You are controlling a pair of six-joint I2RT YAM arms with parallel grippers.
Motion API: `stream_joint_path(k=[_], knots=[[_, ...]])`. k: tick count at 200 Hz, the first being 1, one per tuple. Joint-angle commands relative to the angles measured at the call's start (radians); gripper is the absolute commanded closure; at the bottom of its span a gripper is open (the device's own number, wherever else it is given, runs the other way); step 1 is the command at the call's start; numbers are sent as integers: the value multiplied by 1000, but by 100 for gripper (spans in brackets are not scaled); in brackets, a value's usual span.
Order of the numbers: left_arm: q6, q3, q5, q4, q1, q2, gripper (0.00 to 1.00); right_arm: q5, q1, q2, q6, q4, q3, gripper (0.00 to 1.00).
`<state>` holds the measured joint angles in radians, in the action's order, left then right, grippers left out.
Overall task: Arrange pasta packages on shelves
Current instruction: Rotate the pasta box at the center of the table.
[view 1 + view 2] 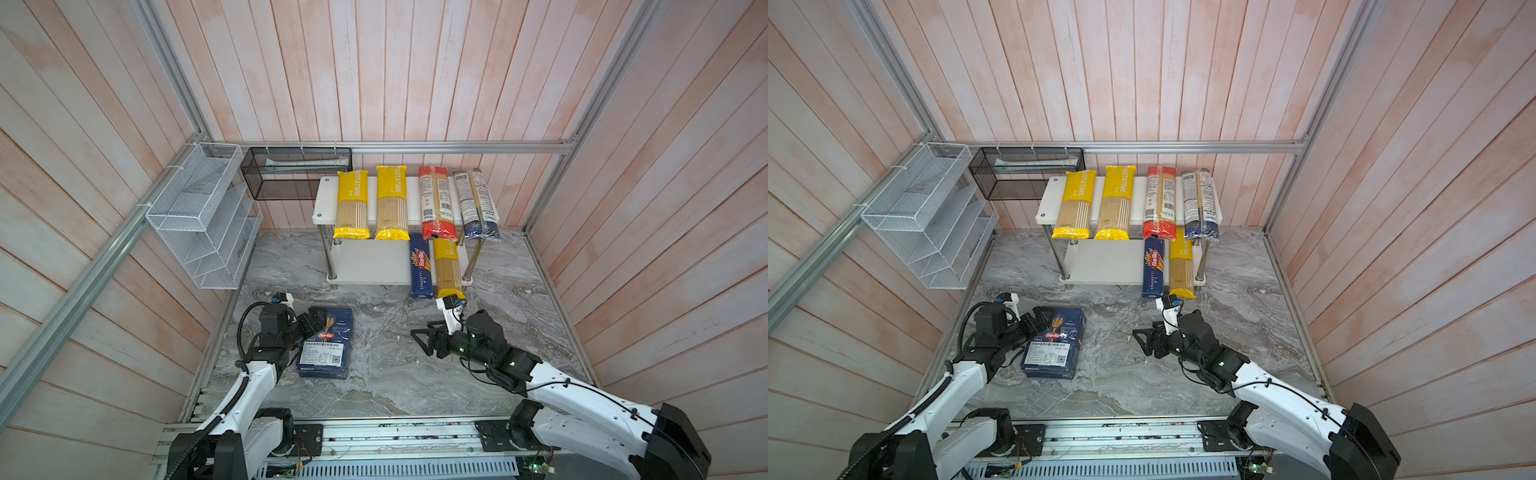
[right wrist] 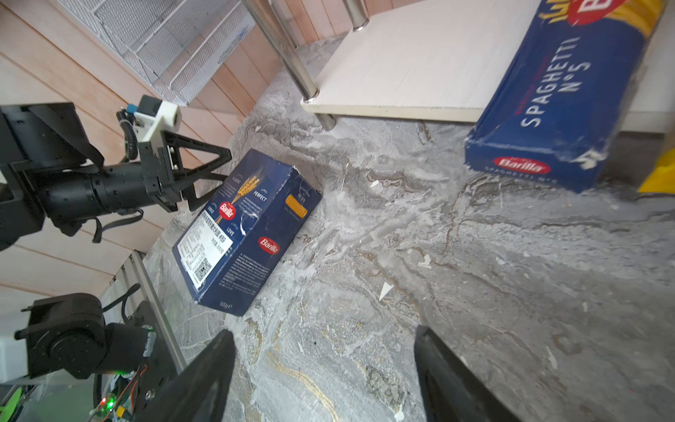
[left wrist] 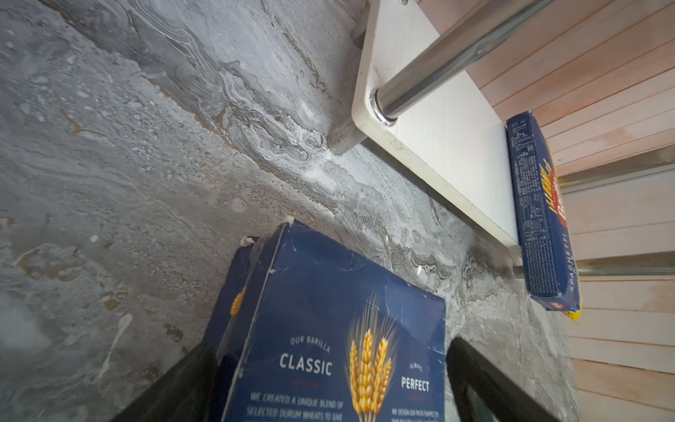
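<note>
Our left gripper (image 1: 316, 322) straddles the far end of the wide Barilla box (image 1: 328, 351), which lies on the floor (image 1: 395, 374) near and left of the shelves (image 1: 370, 262); it is fully open, not clamping. Our right gripper (image 2: 323, 330) gapes wide, empty.

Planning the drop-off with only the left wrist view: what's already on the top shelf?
Observer: Four bags lie across the top shelf: two yellow PASTATIME bags, a red-ended bag and a dark-blue-ended bag.
Operator: Is the right gripper busy?
Observer: No, the right gripper is open and empty.
Operator: What's past the spaghetti box?
Observer: A third yellow bag lies beside it; both overhang the lower shelf at its front edge.
</note>
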<state>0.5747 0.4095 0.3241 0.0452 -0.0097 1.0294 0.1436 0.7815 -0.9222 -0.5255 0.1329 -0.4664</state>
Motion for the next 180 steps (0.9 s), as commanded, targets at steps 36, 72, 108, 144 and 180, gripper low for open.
stream_joint_path(k=[36,72,108,144,180], knots=[[-77,124,37,-25,-117,135,0,57,-103,96,-14,-126,29,22],[-72,187,69,-43,-177,236,0,101,-143,121,-25,-118,53,22],[-65,222,59,-60,-271,287,0,161,-156,94,16,-160,30,22],[-124,272,-53,-34,-401,315,0,179,-164,59,45,-177,-9,22],[-151,293,-58,16,-369,270,0,233,-165,-40,27,-47,-21,22]])
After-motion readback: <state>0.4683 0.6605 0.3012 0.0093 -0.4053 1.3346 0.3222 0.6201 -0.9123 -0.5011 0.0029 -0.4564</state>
